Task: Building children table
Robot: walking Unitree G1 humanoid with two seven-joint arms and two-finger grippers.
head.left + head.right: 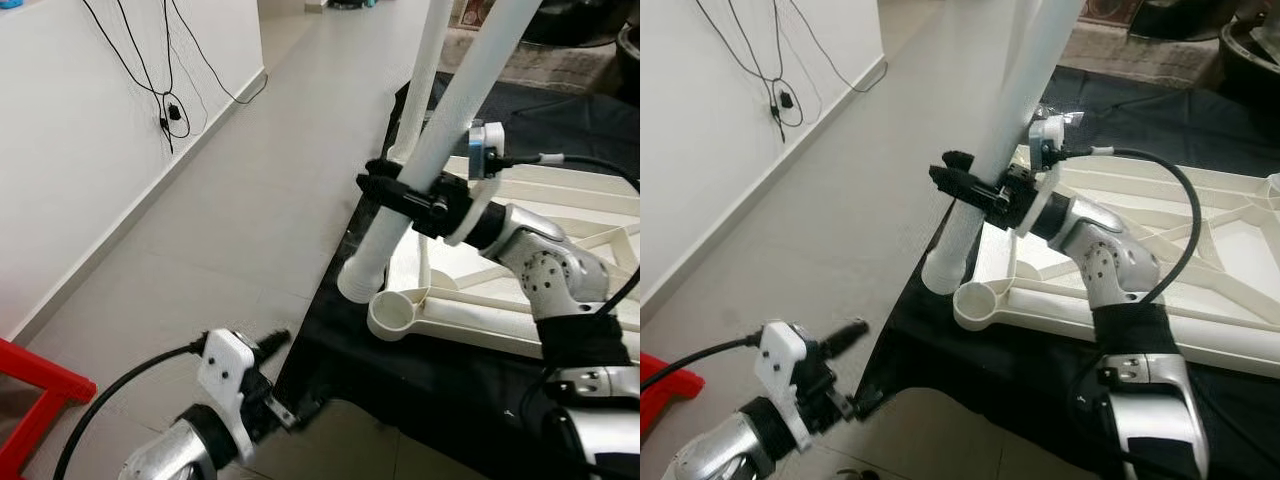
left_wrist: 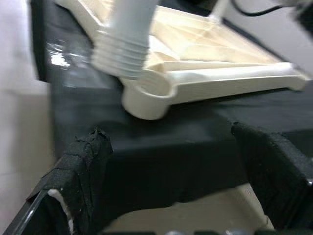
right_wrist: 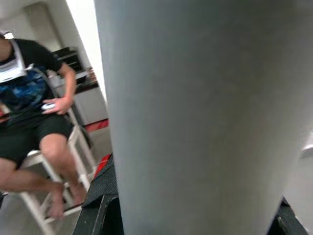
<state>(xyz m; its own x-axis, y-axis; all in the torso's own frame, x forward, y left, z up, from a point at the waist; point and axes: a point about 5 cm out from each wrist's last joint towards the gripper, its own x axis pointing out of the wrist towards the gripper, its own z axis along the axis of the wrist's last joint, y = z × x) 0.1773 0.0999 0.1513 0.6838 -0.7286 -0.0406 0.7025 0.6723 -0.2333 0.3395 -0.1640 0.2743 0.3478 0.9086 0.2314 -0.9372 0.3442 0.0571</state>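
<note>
Gripping the leg (image 1: pixel 430 160) at frame centre, the right gripper (image 1: pixel 405 195) is holding its threaded end tilted just beside the tabletop's (image 1: pixel 560 260) corner socket (image 1: pixel 398 312). Risk: cross-threading or slipping off. Left gripper (image 1: pixel 275 375), fingers spread, is hovering lower left.

**Support surfaces: tiled floor and black-covered table**

A light grey tiled floor (image 1: pixel 250 200) runs from near to far, bounded on the left by a white wall. A black cloth covers a raised table on the right. Resting directly on the cloth is an upturned cream plastic tabletop (image 1: pixel 560 300), ribbed underside facing up, with a round leg socket (image 1: pixel 398 313) at its near left corner. A red frame (image 1: pixel 35 385) sits on the floor at near left.
</note>
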